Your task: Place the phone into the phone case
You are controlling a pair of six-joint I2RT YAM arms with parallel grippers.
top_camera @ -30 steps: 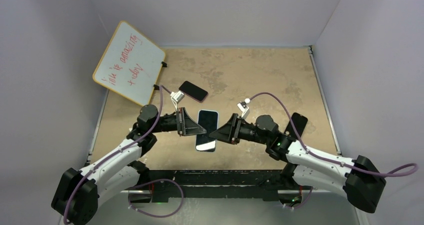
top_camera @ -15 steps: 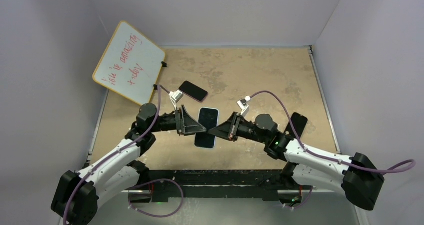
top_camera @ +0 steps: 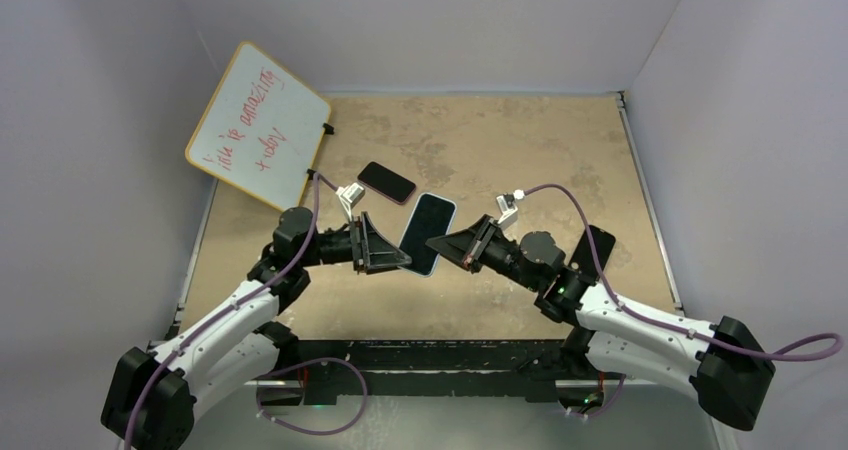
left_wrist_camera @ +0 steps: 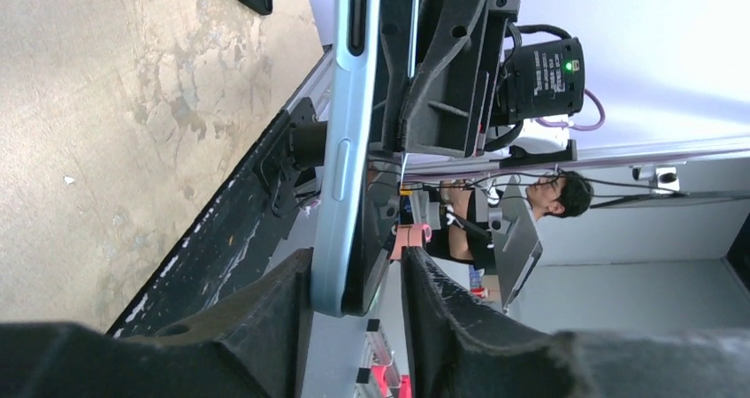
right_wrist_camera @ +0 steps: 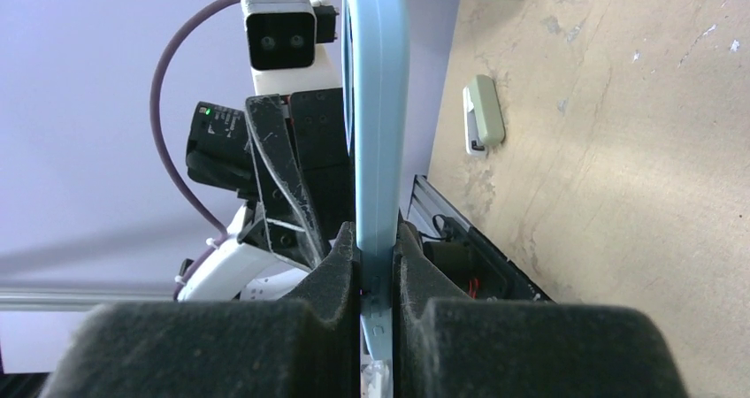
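A light-blue phone case (top_camera: 427, 234) with a black phone (left_wrist_camera: 386, 80) lying in its open side hangs tilted above the table between both arms. My right gripper (top_camera: 441, 243) is shut on the case's right edge; in the right wrist view the foam pads (right_wrist_camera: 340, 256) press on both sides of the blue case (right_wrist_camera: 376, 106). My left gripper (top_camera: 404, 260) reaches round the left edge. In the left wrist view one finger (left_wrist_camera: 283, 283) touches the case's back (left_wrist_camera: 349, 88), and a gap shows between the phone's face and the other finger.
A second dark phone with a pinkish rim (top_camera: 386, 181) lies just behind the held one. A black phone-shaped item (top_camera: 597, 248) lies at the right, by the right arm. A whiteboard (top_camera: 258, 125) leans at the back left. Black rail (top_camera: 450, 355) along the near edge.
The cased phone has moved away from the near edge, up and to the right, and now tilts. The right arm moved away from the near edge and turned with it. The left gripper stayed about where it was.
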